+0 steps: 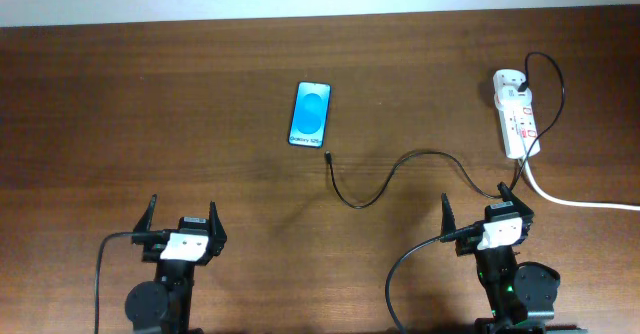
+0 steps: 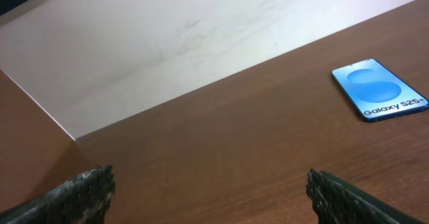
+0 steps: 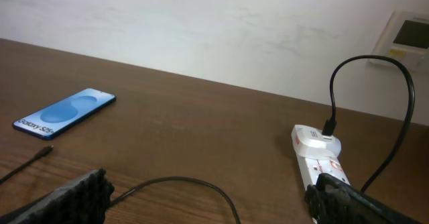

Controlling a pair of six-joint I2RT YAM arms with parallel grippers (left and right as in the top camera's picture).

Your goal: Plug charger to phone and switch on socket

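The phone [image 1: 310, 113] lies flat at the table's centre back, its blue screen lit. The charger [image 1: 420, 153], a thin black cable, runs from the socket [image 1: 514, 114] at the right back and loops across the wood. Its plug tip [image 1: 328, 156] lies free just below the phone. My left gripper [image 1: 182, 210] is open at the front left, far from both. My right gripper [image 1: 480, 202] is open at the front right, over the cable's right part. The left wrist view has the phone [image 2: 380, 90] at its right. The right wrist view takes in the phone [image 3: 64, 113], the charger [image 3: 174, 178] and the socket [image 3: 320, 153].
A thick white cord [image 1: 570, 199] leaves the socket toward the right edge. A black plug [image 3: 329, 127] sits in the socket's far end. A pale wall borders the table's back edge, with a white box [image 3: 409, 36] mounted on it at the right.
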